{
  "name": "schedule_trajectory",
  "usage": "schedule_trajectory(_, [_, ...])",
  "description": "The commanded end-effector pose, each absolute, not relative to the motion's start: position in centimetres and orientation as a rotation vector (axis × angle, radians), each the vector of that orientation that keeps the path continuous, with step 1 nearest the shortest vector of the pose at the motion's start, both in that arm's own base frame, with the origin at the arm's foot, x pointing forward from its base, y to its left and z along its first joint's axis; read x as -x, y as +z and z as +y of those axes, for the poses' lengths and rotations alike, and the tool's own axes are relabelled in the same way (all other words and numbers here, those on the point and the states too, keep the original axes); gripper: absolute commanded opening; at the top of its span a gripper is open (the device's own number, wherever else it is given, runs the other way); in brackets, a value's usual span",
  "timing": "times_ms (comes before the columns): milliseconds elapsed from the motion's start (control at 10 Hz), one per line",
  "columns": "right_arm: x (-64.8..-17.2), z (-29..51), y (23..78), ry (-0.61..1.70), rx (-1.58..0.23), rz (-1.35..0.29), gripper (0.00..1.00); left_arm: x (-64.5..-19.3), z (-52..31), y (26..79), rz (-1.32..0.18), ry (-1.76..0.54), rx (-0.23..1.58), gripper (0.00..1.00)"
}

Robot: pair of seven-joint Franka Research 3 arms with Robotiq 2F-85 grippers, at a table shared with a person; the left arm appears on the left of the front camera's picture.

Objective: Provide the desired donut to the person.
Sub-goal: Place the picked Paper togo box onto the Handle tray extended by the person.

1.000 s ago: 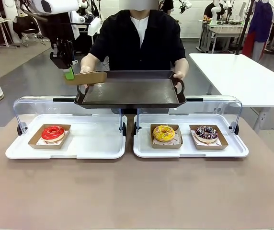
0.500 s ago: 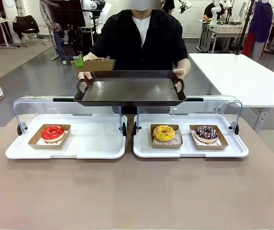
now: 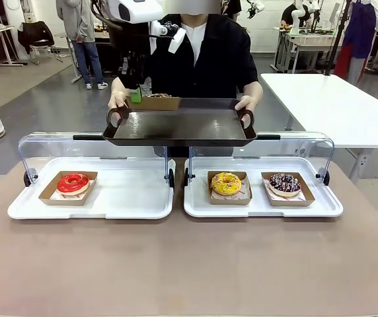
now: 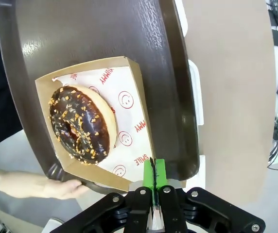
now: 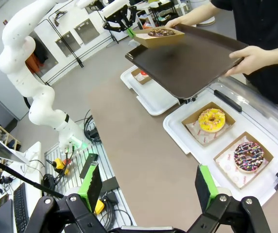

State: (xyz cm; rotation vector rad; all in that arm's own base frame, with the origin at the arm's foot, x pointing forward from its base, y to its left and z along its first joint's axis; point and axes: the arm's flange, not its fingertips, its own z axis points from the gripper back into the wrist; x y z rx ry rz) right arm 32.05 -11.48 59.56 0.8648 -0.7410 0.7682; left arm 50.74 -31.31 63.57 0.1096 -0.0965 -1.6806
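Chocolate donut (image 4: 80,124) sits in its paper box (image 4: 135,99) over a corner of the dark tray (image 3: 182,125) held by the person (image 3: 195,59). Left gripper (image 4: 153,167) pinches one box edge. Right gripper (image 5: 148,182) is wide open and empty. If dropped here, the box may tip off the rim.

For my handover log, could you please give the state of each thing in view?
dark tray, gripped by the person at both handles.
donut carton, held over the dark tray.
left hand, shut on the donut carton's rim.
right hand, open, empty.
display covers, swung open.
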Motion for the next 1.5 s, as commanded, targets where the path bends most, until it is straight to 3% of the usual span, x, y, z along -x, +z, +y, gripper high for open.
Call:
schedule_trajectory(0, [-32.3,-11.4,59.7,0.776,-0.885,-0.764,1.0,-52.2,-31.5,64.3,-0.089,-1.703,-0.117,0.01])
schedule_trajectory(300, [-32.3,-11.4,59.7,0.776,-0.885,-0.764,1.0,-53.8,-31.6,62.8,-0.042,-1.706,-0.025,0.01])
schedule_trajectory(1400, [-32.3,-11.4,59.7,0.776,-0.885,-0.764,1.0,-56.5,-31.6,58.2,0.011,-1.604,0.058,0.01])
